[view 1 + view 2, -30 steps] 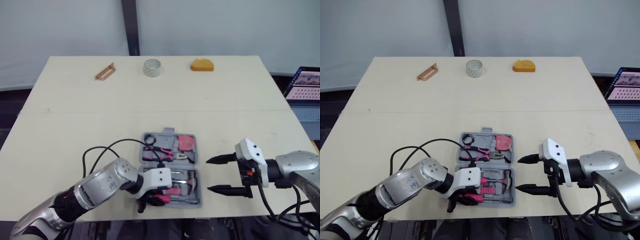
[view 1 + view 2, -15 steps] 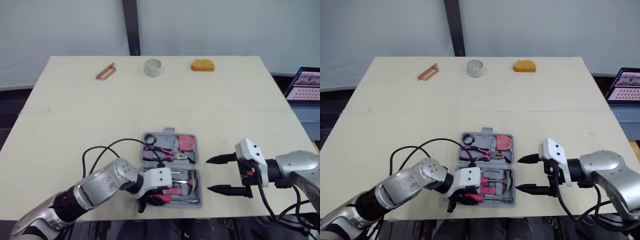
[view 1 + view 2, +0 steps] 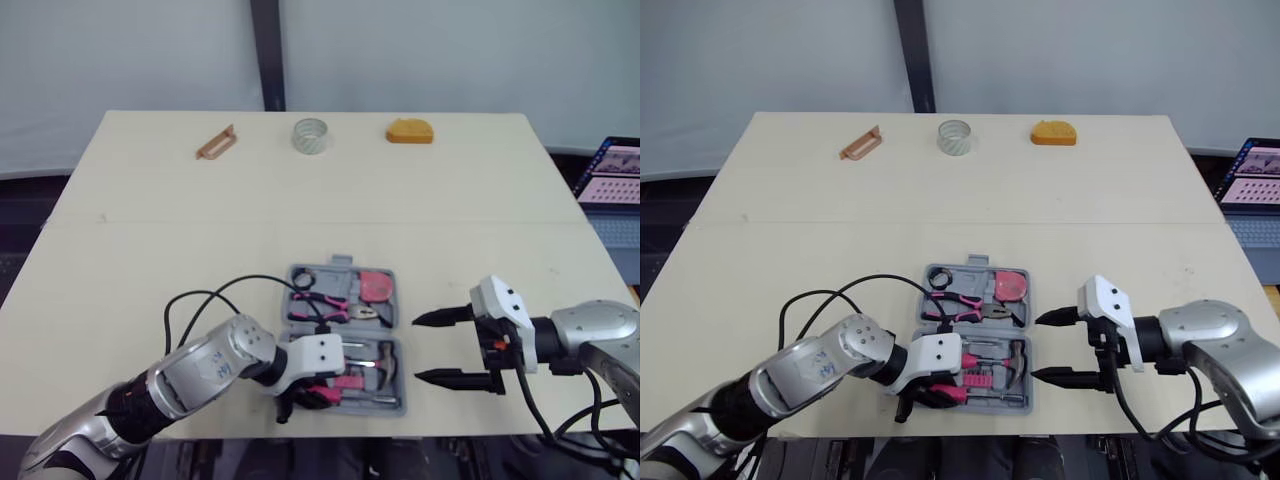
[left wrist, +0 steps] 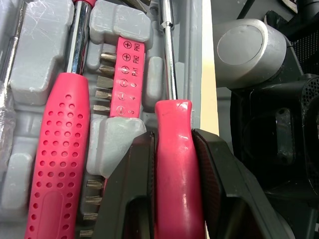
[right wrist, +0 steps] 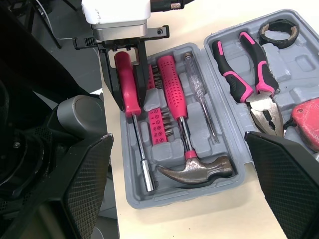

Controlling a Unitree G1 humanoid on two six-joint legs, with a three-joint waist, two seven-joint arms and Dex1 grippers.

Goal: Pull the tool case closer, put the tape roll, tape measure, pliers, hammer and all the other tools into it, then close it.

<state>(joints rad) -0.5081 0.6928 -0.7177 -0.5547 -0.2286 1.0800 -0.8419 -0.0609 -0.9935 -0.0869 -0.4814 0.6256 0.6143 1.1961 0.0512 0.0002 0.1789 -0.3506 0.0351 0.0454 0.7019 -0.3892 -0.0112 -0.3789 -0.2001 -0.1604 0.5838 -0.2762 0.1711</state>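
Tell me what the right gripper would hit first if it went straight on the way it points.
Probably the side wall of the open tool case, the hammer head just behind. Height is unclear, so the right gripper might clear the rim.

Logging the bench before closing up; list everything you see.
tool case: one, grey, near edge
pliers: one, pink, case's far half
tape measure: one, pink, beside pliers
black tape roll: one, case's far corner
hammer: one, pink handle, case's near half
driver: one, pink handle, near hammer
clear tape roll: one, far centre
block: one, orange, far right
clip: one, brown, far left
laptop: one, beyond right edge
left end effector: shut on driver
right end effector: open, beside case
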